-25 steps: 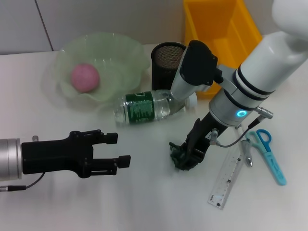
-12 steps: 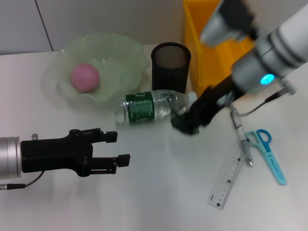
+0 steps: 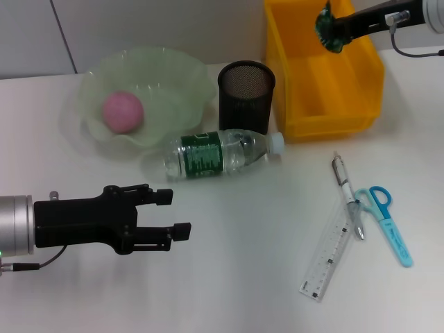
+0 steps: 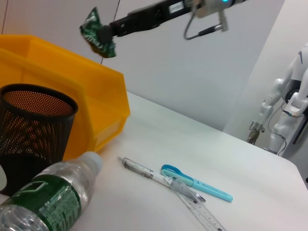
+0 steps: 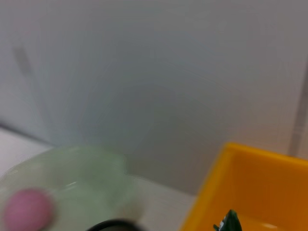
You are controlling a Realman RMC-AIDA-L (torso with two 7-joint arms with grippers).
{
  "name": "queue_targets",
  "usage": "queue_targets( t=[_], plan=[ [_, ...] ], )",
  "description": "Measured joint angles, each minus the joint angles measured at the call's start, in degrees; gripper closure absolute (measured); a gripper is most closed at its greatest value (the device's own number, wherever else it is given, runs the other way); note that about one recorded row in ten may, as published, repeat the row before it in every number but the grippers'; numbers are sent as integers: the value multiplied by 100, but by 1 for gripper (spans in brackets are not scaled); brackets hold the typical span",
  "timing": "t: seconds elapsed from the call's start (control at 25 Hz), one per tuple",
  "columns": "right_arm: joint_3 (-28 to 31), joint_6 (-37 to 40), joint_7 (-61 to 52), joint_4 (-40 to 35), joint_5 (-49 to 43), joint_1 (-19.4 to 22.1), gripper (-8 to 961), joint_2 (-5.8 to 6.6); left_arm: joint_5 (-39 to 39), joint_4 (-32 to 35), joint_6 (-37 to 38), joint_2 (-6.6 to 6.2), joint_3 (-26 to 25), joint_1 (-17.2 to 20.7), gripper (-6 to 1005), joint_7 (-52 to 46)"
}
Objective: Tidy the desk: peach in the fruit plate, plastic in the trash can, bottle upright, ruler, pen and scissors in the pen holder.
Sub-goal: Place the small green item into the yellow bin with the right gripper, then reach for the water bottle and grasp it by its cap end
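My right gripper (image 3: 334, 29) is shut on a crumpled green piece of plastic (image 3: 327, 31), held in the air over the yellow trash can (image 3: 326, 104) at the back right. The left wrist view also shows the plastic (image 4: 98, 34) hanging above the bin (image 4: 62, 91). The pink peach (image 3: 123, 111) lies in the pale green fruit plate (image 3: 173, 76). A bottle (image 3: 215, 154) lies on its side in front of the black mesh pen holder (image 3: 246, 94). Pen (image 3: 347, 195), blue scissors (image 3: 390, 223) and clear ruler (image 3: 329, 257) lie at the right. My left gripper (image 3: 179, 214) is open, low at the front left.
The trash can stands right beside the pen holder. Pen, scissors and ruler touch or overlap each other in one cluster. White wall runs behind the desk. Another robot (image 4: 284, 106) stands far off in the room.
My right arm has lifted the plastic from the desk in front of the bottle up and back to above the yellow trash can. The left arm has stayed where it was.
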State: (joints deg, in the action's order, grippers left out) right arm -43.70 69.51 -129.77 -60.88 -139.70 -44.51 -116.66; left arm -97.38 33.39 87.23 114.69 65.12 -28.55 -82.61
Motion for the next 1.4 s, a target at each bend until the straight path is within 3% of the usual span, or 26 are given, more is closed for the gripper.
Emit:
queue_targets(
  t=[0.24,0.44,0.92,1.12,1.2,1.4],
  plan=[
    [-42,-1135,49,1167,7,-267,752,164,0,5,11,1,9,-11,177,0],
    [-159,-1357,152,1160,17,-278,614,81,0,1,9,-6,10,-18,177,-1],
    [-196,-1396,160,1143,30,-298,399,64,-8,0,-4,-21,12,-61,178,-17],
    [-193,-1390,162,1137,53,-300,184,58,-9,0,-5,-29,8,-69,179,-15],
    [-191,-1381,164,1122,88,-287,161,57,-9,0,-4,-32,9,-71,179,-16],
    [-144,-1134,526,732,1147,95,116,54,-10,9,15,-38,8,-73,179,-18]
  ],
)
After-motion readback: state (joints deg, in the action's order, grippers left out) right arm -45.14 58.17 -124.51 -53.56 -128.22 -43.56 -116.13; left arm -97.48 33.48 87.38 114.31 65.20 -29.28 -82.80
